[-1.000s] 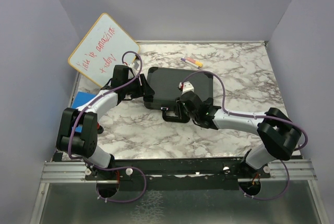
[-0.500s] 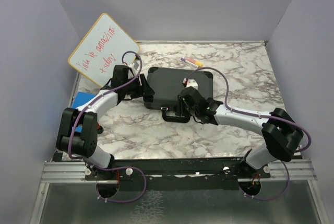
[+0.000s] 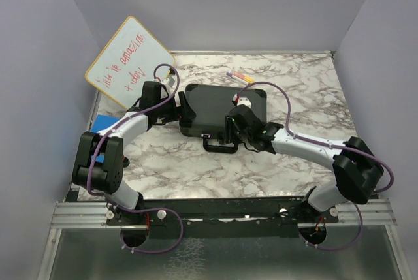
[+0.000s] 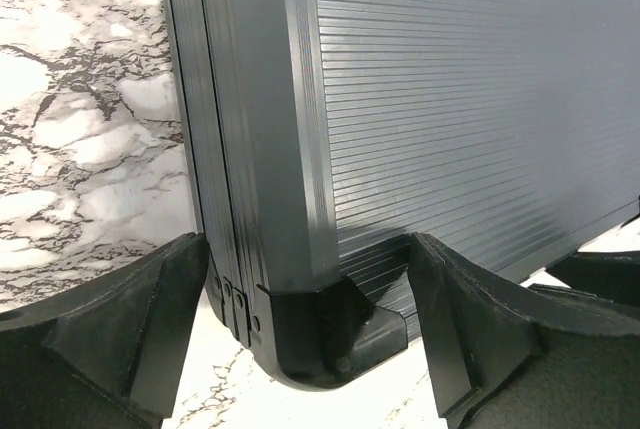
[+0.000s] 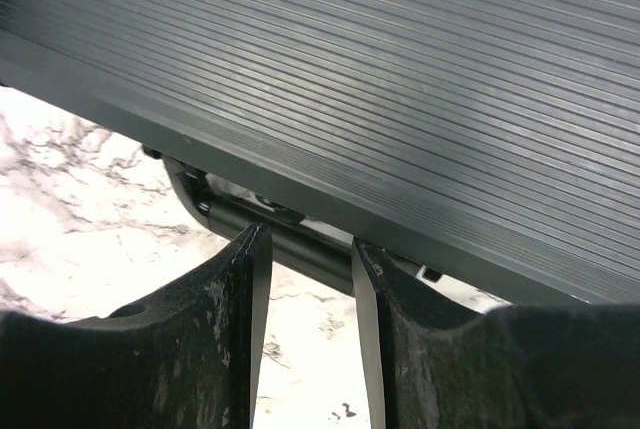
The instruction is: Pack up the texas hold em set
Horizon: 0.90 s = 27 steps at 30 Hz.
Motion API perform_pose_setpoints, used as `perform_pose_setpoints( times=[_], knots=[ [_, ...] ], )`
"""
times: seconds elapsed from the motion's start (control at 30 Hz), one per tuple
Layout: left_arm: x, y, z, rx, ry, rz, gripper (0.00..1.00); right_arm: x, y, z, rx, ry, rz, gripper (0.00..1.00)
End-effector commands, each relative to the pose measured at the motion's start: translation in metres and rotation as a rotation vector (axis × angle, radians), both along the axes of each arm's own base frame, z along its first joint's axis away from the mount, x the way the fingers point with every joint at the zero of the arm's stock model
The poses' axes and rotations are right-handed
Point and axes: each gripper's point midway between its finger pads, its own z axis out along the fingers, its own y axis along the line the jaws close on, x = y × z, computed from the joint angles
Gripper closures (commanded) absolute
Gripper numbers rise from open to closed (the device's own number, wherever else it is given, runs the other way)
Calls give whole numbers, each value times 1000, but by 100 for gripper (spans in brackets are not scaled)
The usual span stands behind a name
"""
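The left gripper (image 4: 307, 244) stands wide open astride a corner of the black briefcase (image 3: 212, 107). Its tips sit right at the case's faces, but contact cannot be made out. The right gripper (image 5: 303, 237) has its fingers a narrow gap apart, clasping nothing, with the case's handle (image 5: 310, 259) crossing just beyond the tips. The briefcase lies flat and shut on the marble table (image 3: 300, 97), so its inside is hidden, and its latches are too dark to make out. The left gripper is at its left end, the right at its near long edge. A marker (image 3: 240, 77) lies just behind the case. A dry-erase board (image 3: 127, 61) leans at the left wall, with a blue pad (image 3: 104, 124) below it.
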Motion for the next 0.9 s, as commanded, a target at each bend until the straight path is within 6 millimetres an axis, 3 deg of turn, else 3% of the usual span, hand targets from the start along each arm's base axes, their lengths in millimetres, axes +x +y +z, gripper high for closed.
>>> perform_pose_setpoints(
  times=[0.0, 0.3, 0.87],
  knots=[
    [-61, 17, -71, 138, 248, -63, 12, 5, 17, 18, 96, -76, 117, 55],
    [-77, 15, -88, 118, 322, -76, 10, 2, 15, -22, 12, -6, 143, 64],
    [-81, 16, -99, 117, 382, -50, 28, 16, -8, -58, -175, -52, 94, 66]
  ],
)
